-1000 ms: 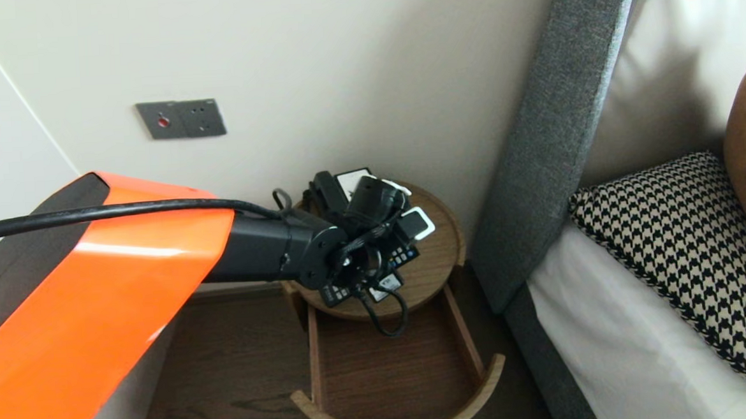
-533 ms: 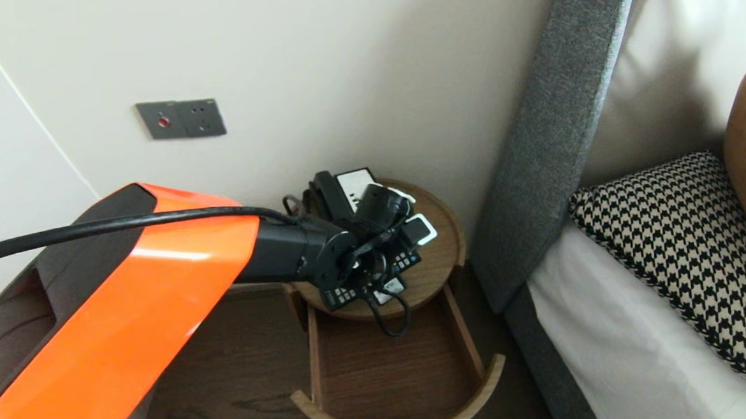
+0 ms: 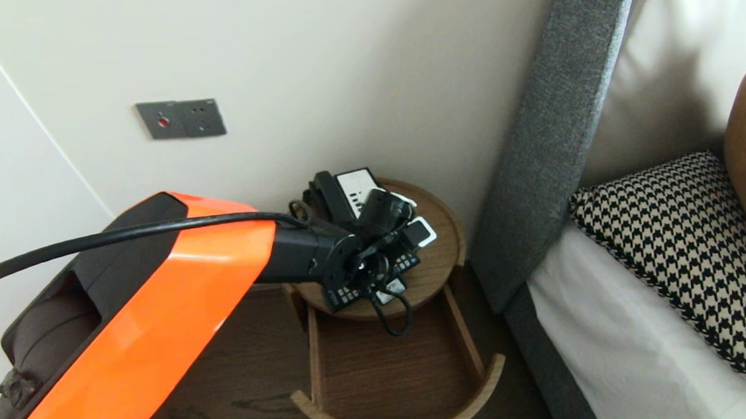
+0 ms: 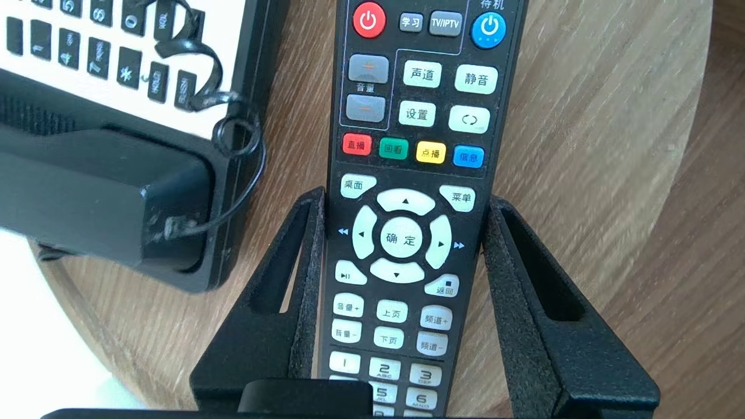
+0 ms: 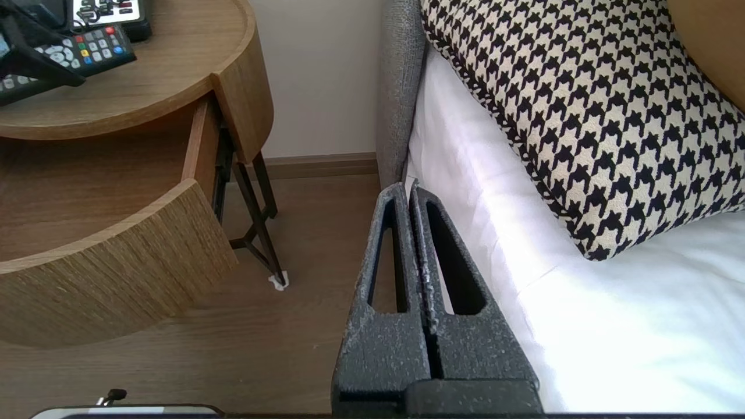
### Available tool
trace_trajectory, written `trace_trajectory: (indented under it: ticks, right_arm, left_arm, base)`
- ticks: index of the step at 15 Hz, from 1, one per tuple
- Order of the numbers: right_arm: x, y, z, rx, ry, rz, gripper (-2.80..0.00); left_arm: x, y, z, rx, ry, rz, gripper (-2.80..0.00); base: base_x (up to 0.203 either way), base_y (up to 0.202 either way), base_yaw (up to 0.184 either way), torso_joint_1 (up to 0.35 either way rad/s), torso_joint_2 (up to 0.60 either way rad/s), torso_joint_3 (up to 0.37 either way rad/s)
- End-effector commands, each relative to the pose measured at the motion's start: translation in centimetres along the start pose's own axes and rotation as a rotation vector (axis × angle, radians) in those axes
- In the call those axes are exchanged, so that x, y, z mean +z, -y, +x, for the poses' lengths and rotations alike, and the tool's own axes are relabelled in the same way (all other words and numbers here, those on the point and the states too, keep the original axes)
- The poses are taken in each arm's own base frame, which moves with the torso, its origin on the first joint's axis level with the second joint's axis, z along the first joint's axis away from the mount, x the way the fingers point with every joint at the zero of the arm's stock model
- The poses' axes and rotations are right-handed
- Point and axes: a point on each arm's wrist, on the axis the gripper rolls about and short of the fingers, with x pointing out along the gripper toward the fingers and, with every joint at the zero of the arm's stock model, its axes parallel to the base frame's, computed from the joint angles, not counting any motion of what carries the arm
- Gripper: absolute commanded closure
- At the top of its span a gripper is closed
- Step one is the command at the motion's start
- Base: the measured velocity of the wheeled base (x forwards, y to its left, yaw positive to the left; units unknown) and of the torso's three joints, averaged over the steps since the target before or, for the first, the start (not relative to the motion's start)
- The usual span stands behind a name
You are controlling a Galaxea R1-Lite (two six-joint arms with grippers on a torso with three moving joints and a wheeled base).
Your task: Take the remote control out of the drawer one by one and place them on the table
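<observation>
— Left end effector [image 4: 405, 196]: what has it got?
— Its two fingers [image 4: 291, 279] are partly closed, one pressed against each long edge of the remote control [image 4: 407, 145], level with the round arrow pad. That is a grip on the remote.
— Where is the remote?
— It is buttons up, over the round wooden worktop [image 4: 611, 145], near its front edge. I cannot tell whether it rests on the wood or sits just above it.
— What is next to it?
— A black telephone [image 4: 116, 70] with a white keypad lies just beside it, its thin cord curling close to the remote's edge. Under the worktop a drawer [image 3: 387, 362] stands pulled out toward the robot.
— Further out?
— A bed [image 3: 623, 349] with a white sheet stands to the right, with a houndstooth pillow [image 3: 681, 251] on it and a grey headboard [image 3: 554, 130] at the wall.
— The other arm?
— Right end effector [image 5: 411, 189] hangs parked beside the bed's edge, above the floor, with its fingers pressed together on nothing.
</observation>
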Motion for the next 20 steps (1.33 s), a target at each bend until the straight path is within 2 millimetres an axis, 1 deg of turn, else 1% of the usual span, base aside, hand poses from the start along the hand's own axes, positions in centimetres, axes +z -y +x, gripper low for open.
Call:
trace_trajectory:
  ticks: [1, 10, 17, 20]
  right_arm:
    - [0.0, 0.0, 0.0, 0.000, -0.001, 0.000, 0.00]
    - [0.0, 0.0, 0.0, 0.000, -0.002, -0.001, 0.00]
    - [0.0, 0.0, 0.0, 0.001, -0.001, 0.000, 0.00]
    - [0.0, 0.0, 0.0, 0.001, -0.001, 0.000, 0.00]
  left_arm:
    - [0.1, 0.1, 0.4, 0.002, -0.001, 0.005, 0.00]
    - [-0.4, 0.6, 1.1, -0.020, -0.035, 0.017, 0.00]
    - [-0.9, 1.2, 2.1, -0.031, -0.055, 0.027, 0.00]
    - [-0.8, 1.0, 1.7, -0.032, -0.048, 0.025, 0.00]
  base:
    - [0.000, 0.000, 0.000, 0.000, 0.00, 0.000]
    - [0.000, 0.000, 0.000, 0.000, 0.00, 0.000]
    - [0.000, 0.000, 0.000, 0.000, 0.00, 0.000]
    - [0.000, 0.000, 0.000, 0.000, 0.00, 0.000]
